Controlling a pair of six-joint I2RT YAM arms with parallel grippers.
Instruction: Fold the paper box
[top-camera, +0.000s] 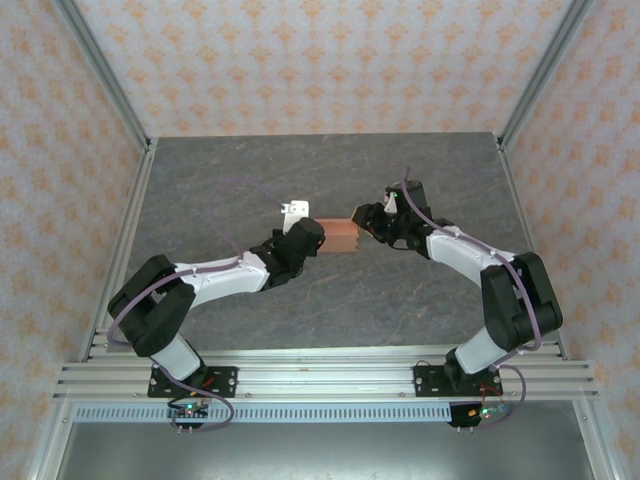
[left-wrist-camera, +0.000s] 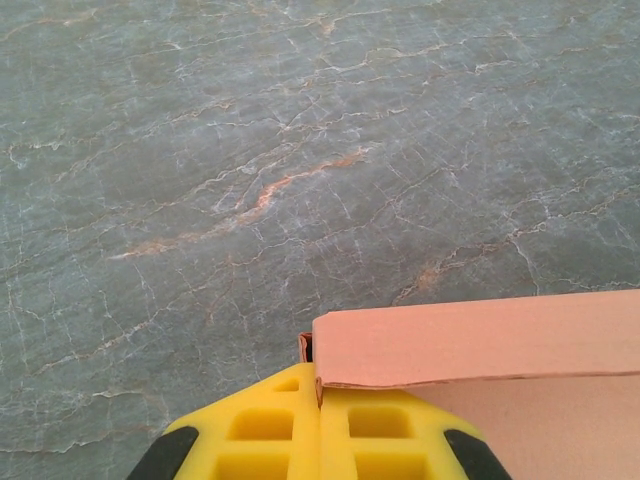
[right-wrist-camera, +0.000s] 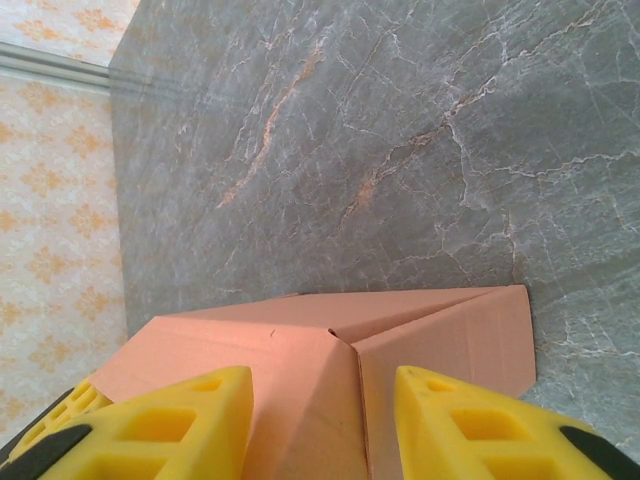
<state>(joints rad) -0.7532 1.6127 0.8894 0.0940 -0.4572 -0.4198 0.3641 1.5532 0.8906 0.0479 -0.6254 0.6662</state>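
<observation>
The salmon-orange paper box (top-camera: 340, 235) hangs between both grippers over the middle of the table. My left gripper (top-camera: 318, 236) holds its left end. In the left wrist view the yellow fingers (left-wrist-camera: 270, 425) are pressed together on a thin card edge, and a folded flap of the box (left-wrist-camera: 480, 345) runs off to the right. My right gripper (top-camera: 362, 222) is at the box's right end. Its two yellow fingers (right-wrist-camera: 200, 410) stand apart, with the box's creased panels (right-wrist-camera: 300, 350) in the gap between them around a fold line.
The grey marbled table (top-camera: 330, 170) lies bare all round the box. Aluminium frame posts (top-camera: 100, 70) and patterned walls close in the back and sides. A small white part (top-camera: 293, 212) sits just behind the left gripper.
</observation>
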